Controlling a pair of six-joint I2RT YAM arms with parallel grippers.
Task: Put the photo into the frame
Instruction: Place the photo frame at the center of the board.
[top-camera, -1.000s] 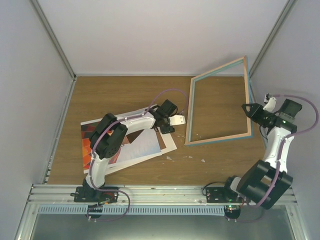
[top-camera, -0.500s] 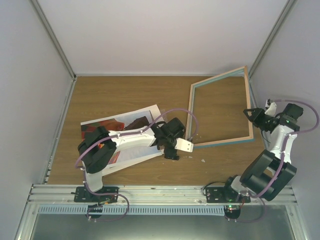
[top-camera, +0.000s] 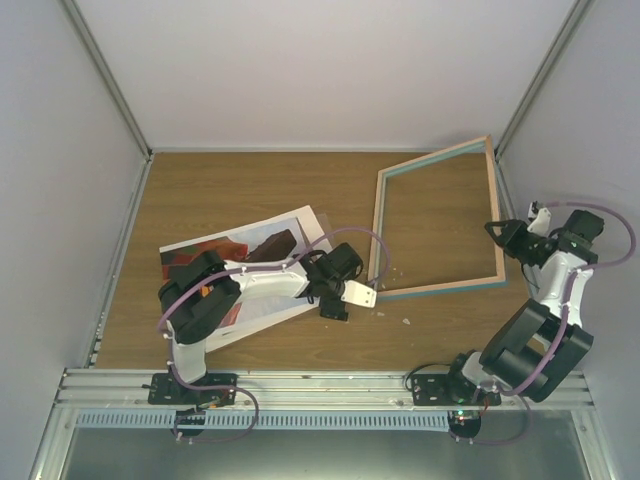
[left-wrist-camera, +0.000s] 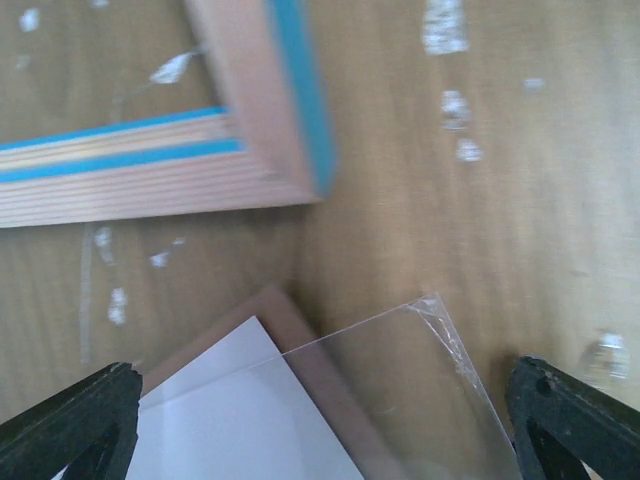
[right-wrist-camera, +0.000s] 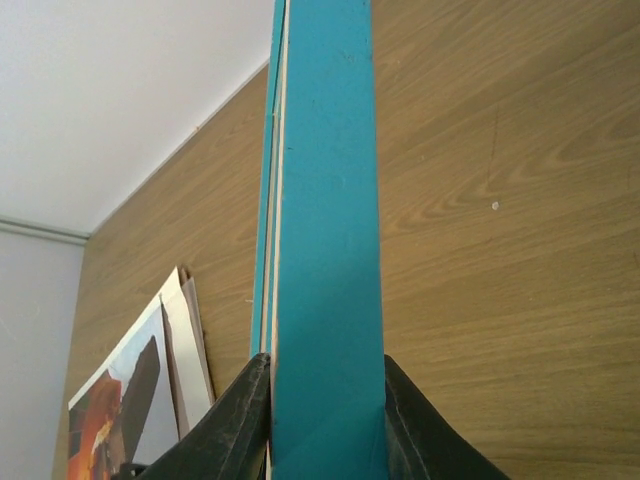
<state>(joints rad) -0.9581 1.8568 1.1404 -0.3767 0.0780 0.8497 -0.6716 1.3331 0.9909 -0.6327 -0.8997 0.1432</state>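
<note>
The frame, teal with a light wood edge, lies tilted at the right of the table with its right rail raised. My right gripper is shut on that right rail; in the right wrist view the teal edge fills the gap between my fingers. The photo, red balloon with a dark basket, lies in a stack of sheets left of the frame, partly under my left arm; it also shows in the right wrist view. My left gripper is open and empty over the stack's right corner, near the frame's near-left corner.
Between my left fingers lie a white sheet, a brown board and a clear pane with a chipped corner. Small pale flecks dot the wooden table. White walls stand close on three sides.
My left gripper swung from beside the frame's left rail to its near-left corner, over the stack's corner. The frame came down flatter, with my right gripper still on it.
</note>
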